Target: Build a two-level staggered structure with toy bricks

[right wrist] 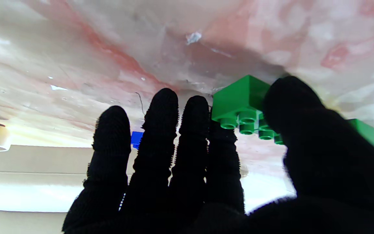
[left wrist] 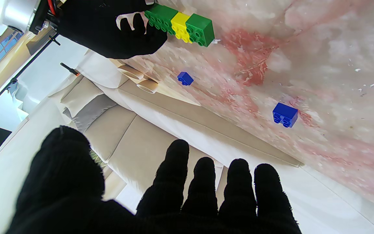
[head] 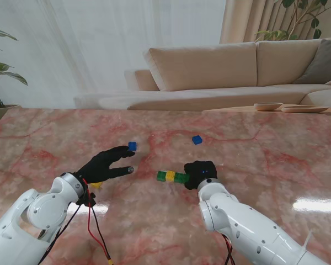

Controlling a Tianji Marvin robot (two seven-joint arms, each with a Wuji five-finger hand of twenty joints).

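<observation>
Marble-patterned pink tabletop (head: 254,165) seen from above the shoulders, with a row of three bricks (head: 172,176) near the middle: green, yellow, green, joined end to end and lying flat as the lower level. Right hand (head: 201,173) in a black glove resting at the row's right end, thumb (right wrist: 304,130) against the end green brick (right wrist: 239,100) and the other fingers (right wrist: 161,130) stretched out straight beside it; touching and steadying rather than clearly gripping, so not possible to say for certain that it holds the row. Left hand (head: 107,164) also gloved, fingers spread and holding nothing, held high above the table, well away from a small blue brick (head: 132,146). A second blue brick (head: 197,139) farther from me, well apart from both hands. Probable step in hand: right hand letting go of the row to fetch the farther blue brick for the second level. Best done by closing thumb and forefinger on the brick's flat sides, lifting straight, then setting it studs-up over a seam between two lower bricks so it bridges them. Small brick likely to skid on the glossy stone if nudged.
</observation>
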